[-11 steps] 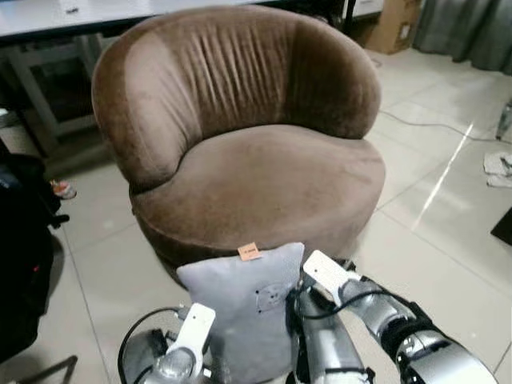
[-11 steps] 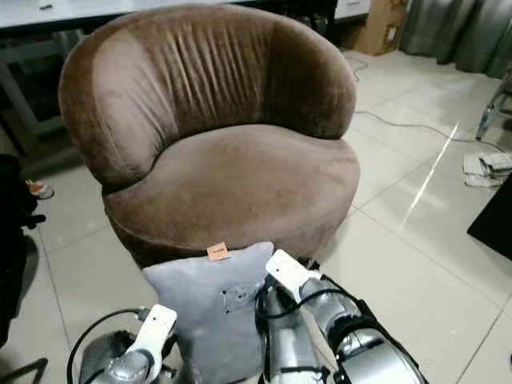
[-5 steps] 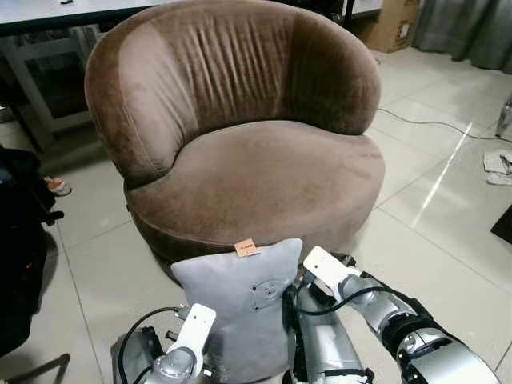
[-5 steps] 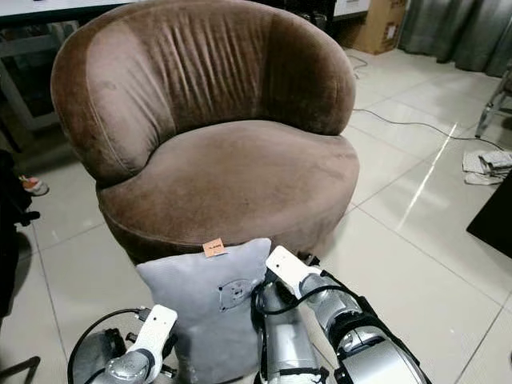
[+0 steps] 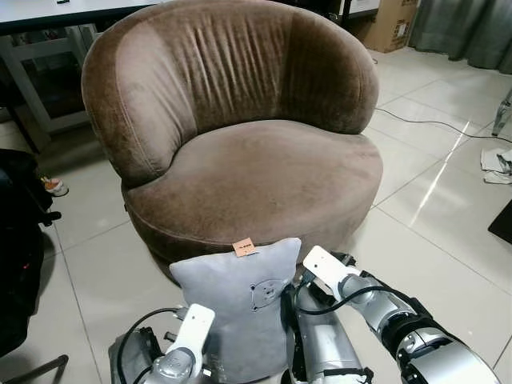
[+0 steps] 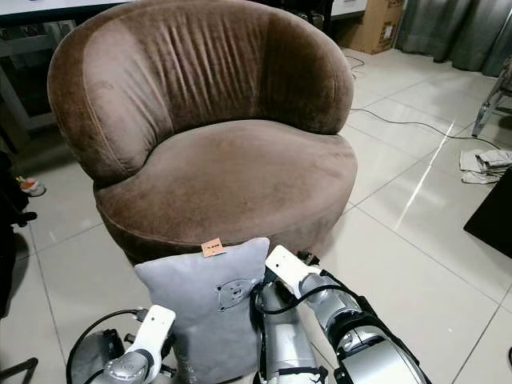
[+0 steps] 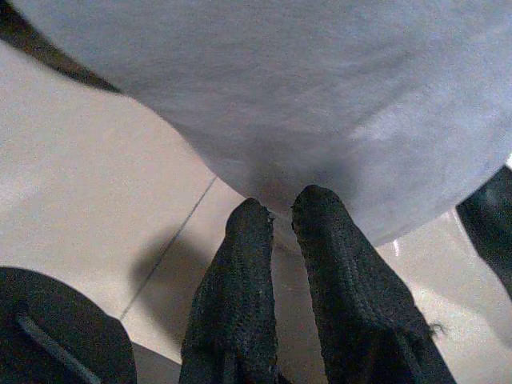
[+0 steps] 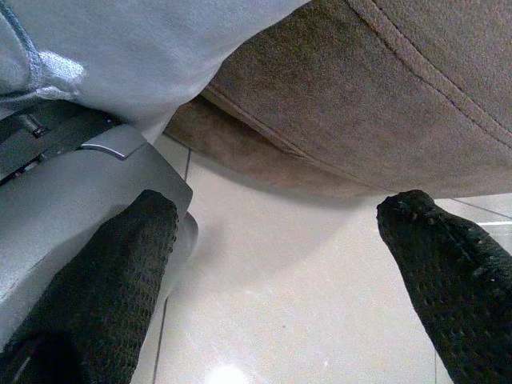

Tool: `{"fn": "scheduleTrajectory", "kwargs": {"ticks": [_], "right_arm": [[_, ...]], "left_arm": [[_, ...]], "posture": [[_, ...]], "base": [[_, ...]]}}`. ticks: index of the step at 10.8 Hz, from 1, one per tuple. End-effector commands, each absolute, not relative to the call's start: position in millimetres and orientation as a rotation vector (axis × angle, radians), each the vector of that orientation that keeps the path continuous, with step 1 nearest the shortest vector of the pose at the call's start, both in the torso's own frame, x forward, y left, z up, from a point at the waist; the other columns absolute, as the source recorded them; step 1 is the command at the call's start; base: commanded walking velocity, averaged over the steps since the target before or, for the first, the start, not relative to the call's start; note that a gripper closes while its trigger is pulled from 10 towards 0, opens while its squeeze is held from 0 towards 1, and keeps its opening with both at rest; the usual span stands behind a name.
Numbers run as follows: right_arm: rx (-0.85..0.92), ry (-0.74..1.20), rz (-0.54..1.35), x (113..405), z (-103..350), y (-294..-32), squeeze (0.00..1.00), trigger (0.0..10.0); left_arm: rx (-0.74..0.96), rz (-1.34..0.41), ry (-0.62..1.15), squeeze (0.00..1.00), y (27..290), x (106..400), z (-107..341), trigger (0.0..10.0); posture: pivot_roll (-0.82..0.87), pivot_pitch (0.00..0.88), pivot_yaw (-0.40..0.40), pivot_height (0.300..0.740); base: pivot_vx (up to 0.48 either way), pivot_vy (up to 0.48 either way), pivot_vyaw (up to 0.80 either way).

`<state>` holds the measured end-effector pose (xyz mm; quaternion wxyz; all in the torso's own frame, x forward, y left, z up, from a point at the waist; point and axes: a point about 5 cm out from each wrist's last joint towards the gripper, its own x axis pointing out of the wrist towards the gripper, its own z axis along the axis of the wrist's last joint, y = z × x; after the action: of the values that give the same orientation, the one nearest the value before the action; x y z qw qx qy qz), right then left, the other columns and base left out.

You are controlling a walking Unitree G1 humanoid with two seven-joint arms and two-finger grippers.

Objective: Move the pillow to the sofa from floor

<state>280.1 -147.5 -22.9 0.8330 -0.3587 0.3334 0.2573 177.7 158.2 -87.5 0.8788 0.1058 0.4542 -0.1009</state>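
Black bag [image 5: 20, 256]: dark soft mass, sitting on the tiled floor [image 5: 88, 264] at the robot's far left.

Left gripper [image 7: 276, 218]: two black, coarse-knit fingers [image 7: 240, 296], lying close together with only a narrow slit between them, tips pressing into the lower bulge of the pillow [image 5: 238, 308]. Whether fabric is being pinched, cannot tell. The silver left arm is at the pillow's left edge.

Pillow: pale grey, smooth woven cloth, plump rectangle with pointed upper corners, standing upright between the two arms, on the floor, just in front of the sofa's [image 5: 240, 136] front edge and not yet on the seat. A small orange tag [image 5: 242, 247] is sticking up from its top seam; a round stitched patch is showing mid-face.

Sofa: round tub shape, brown suede-like velvet, gathered pleats running down the curved back, seat cushion broad and flat.

Right gripper [image 8: 280, 264]: fingers spread wide apart, holding nothing, hanging under the sofa's front rim above glossy tile.

Crumpled white cloth [image 5: 498, 164]: lying on the floor, far right.
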Motion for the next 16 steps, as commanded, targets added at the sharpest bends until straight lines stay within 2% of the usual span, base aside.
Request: {"fn": "scheduleTrajectory", "kwargs": {"ticks": [1,7,9,10,11,14,16], "right_arm": [[-0.770,0.916,0.597,242,-53,-163,0.00,10.0],[-0.770,0.925,0.596,241,-54,-165,0.00,10.0],[-0.765,0.926,0.597,240,-54,-164,0.00,10.0],[-0.759,0.928,0.593,240,-55,-164,0.00,10.0],[-0.755,0.929,0.589,239,-55,-164,0.00,10.0],[-0.744,0.938,0.582,237,-56,-163,0.00,10.0],[-0.739,0.945,0.571,236,-57,-163,0.00,10.0]], "left_arm": [[0.180,-0.130,1.160,0.00,178,122,-109,10.0],[0.008,-0.003,1.035,0.00,175,127,-106,10.0],[0.019,0.008,0.797,0.00,180,236,-54,10.0],[-0.277,-0.085,0.772,0.00,169,252,-44,10.0],[-0.021,-0.019,0.686,0.00,182,289,-13,10.0],[0.036,-0.044,0.632,0.00,179,315,10,10.0],[0.073,-0.085,0.659,0.00,172,314,8,10.0]], "posture": [[-0.14,0.000,-0.013,0.381],[-0.14,0.000,-0.010,0.381],[-0.16,0.000,0.005,0.381],[-0.16,0.000,0.005,0.381],[-0.16,0.000,0.014,0.381],[-0.18,0.000,0.036,0.381],[-0.19,0.000,0.047,0.381]], "base": [[0.000,0.000,0.00],[0.000,0.000,0.00],[0.000,0.000,0.00],[0.000,0.000,0.00],[0.000,0.000,0.00],[0.000,0.000,0.00],[0.000,0.000,0.00]]}}
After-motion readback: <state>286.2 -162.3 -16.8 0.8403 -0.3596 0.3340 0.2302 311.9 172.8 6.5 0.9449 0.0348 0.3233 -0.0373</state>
